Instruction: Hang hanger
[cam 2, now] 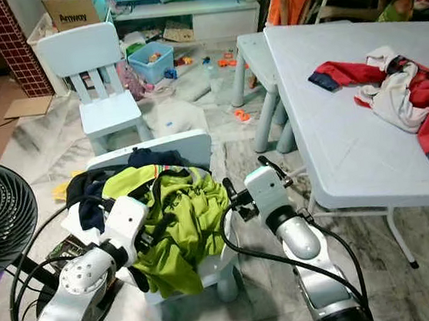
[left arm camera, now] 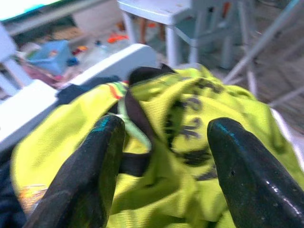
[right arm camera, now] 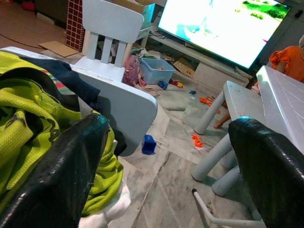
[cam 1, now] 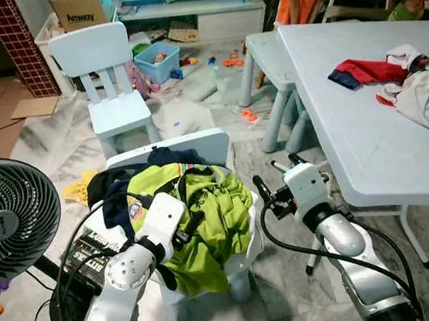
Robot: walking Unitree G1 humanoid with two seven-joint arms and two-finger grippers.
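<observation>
Cluttered living room, marble floor (cam 1: pixel 195 124). I see the lime shirt (cam 1: pixel 204 208) on the chair (cam 1: pixel 197 143) at 6 o'clock. Left gripper (left arm camera: pixel 164 156) spread wide over it, empty. Right gripper (cam 1: pixel 274 182) released, beside the chair toward 3 o'clock.

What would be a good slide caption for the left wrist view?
Left hand, fingers open, poised over a lime-green shirt heaped on a white chair.

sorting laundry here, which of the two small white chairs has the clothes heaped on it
The near chair, right in front of the robot, with the lime green shirt and dark clothes piled on it under the left hand. The far chair has a bare seat.
</observation>
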